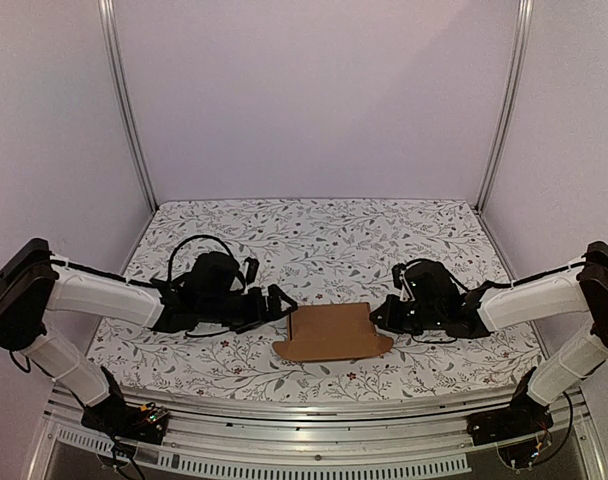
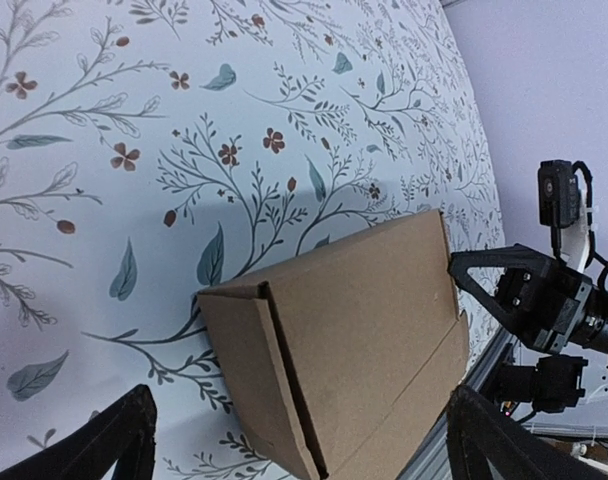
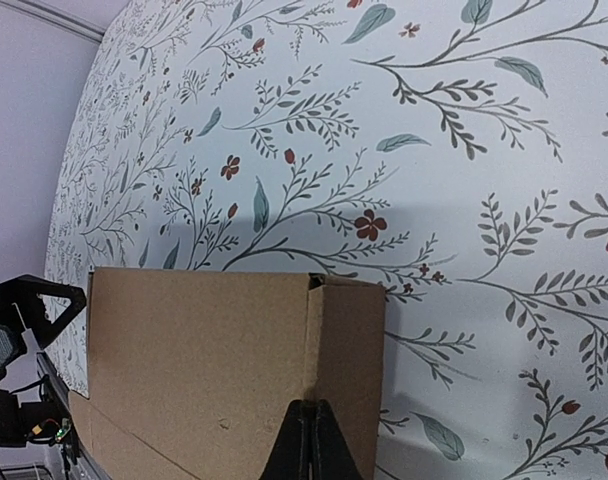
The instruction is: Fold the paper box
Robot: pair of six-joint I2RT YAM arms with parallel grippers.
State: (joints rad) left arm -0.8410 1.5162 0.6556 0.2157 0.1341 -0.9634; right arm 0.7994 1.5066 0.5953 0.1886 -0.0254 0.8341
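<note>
The paper box [image 1: 332,332] is a brown cardboard box, partly folded, lying on the floral table near the front edge. My left gripper [image 1: 284,300] is at its left end. In the left wrist view the gripper [image 2: 304,455] is wide open, with the box [image 2: 354,320] straddled between and just beyond the fingers; an open seam runs down the box's near end. My right gripper [image 1: 381,312] is at the box's right end. In the right wrist view it [image 3: 311,445] is shut, its tips pinched at the ridge where the box's top [image 3: 204,370] meets the end flap.
The floral tablecloth [image 1: 314,240] covers the table. A metal rail [image 1: 314,410] runs along the front edge in front of the box. Grey walls and upright aluminium posts [image 1: 129,110] enclose the back and sides. The right arm's gripper shows in the left wrist view [image 2: 529,295].
</note>
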